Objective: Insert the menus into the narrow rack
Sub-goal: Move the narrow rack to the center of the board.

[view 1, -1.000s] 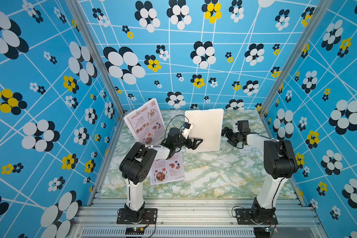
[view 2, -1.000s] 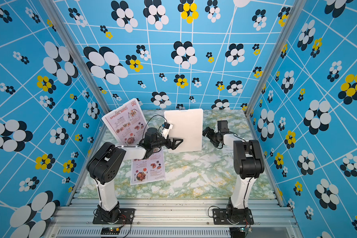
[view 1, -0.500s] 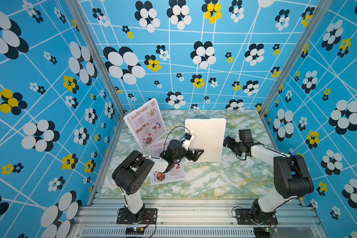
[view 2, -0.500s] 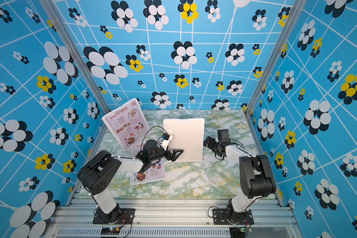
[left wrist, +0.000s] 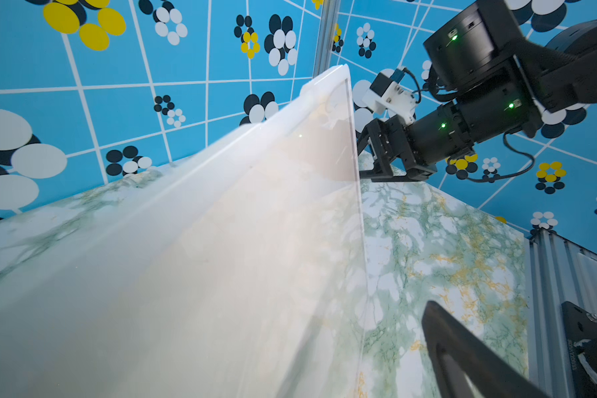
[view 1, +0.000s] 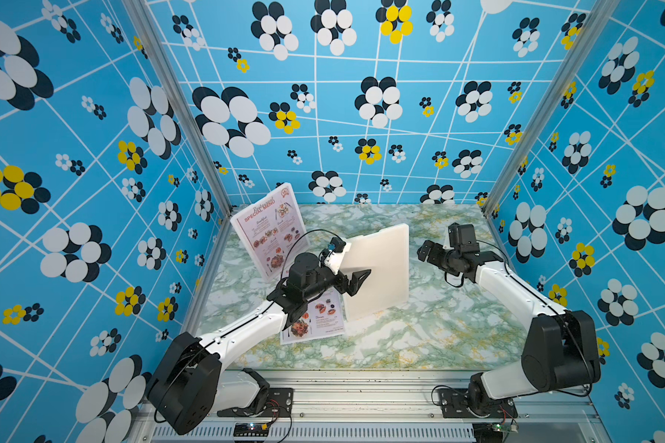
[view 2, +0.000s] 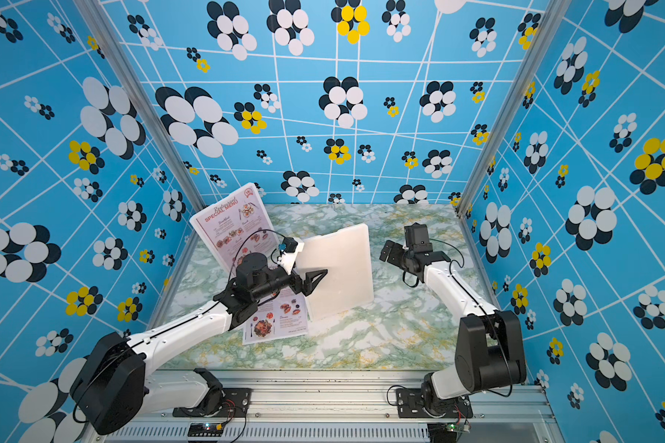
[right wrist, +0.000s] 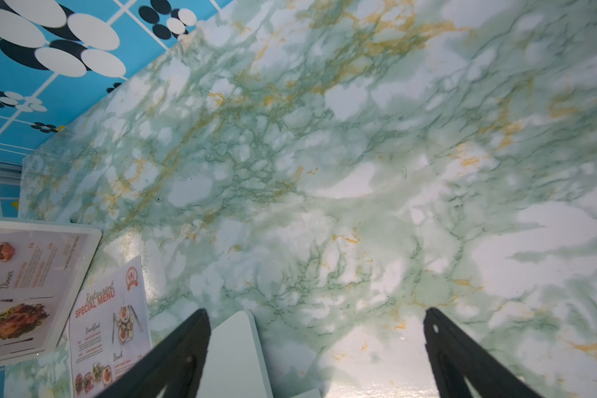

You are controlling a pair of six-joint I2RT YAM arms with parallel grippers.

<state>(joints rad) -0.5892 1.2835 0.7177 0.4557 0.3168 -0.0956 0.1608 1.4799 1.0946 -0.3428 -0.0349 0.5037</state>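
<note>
The narrow rack (view 1: 379, 268) (view 2: 340, 272) is a white slim box standing upright mid-table, turned at an angle. My left gripper (view 1: 356, 278) is open and straddles its left edge. One finger (left wrist: 462, 358) shows on the near side, with a gap to the rack wall (left wrist: 221, 241); the other is hidden. My right gripper (view 1: 425, 251) (right wrist: 314, 344) is open just right of the rack, with no part of the rack between its fingers. One menu (view 1: 269, 230) (right wrist: 111, 327) leans on the left wall. Another menu (view 1: 317, 318) (right wrist: 25, 286) lies flat under my left arm.
The green marble tabletop (view 1: 438, 333) is boxed in by blue flowered walls on the left, back and right. An aluminium rail (view 1: 361, 387) carrying both arm bases runs along the front edge.
The rack has come toward the front of the table and turned at an angle. Both arms have risen higher, their elbows now near the front rail; both grippers stayed open.
</note>
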